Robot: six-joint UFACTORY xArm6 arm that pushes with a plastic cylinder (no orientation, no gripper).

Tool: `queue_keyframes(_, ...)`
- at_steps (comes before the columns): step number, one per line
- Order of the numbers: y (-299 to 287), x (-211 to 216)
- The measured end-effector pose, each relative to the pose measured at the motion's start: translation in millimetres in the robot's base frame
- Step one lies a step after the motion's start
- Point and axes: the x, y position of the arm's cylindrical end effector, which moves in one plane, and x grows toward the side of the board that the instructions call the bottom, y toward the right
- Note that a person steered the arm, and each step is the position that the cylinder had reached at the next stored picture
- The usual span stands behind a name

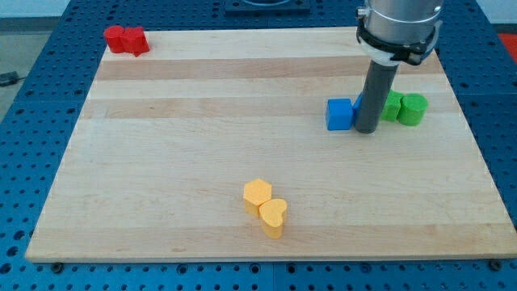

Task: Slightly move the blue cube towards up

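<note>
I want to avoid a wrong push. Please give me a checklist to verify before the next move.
1. Blue cube found, at the view's right: ok.
2. My tip at the cube's right side; for an upward push it should be below: not ok.
3. Board above the cube clear: ok.
4. Green blocks just right of the rod, could be bumped: not ok.
5. Tip touching the cube: cannot tell.
</note>
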Motion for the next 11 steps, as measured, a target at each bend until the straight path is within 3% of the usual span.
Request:
queue_keyframes(2,-19,29)
queue_keyframes(9,-38,3)
queue_keyframes(10,-59,33)
queue_keyframes(11,-127,11)
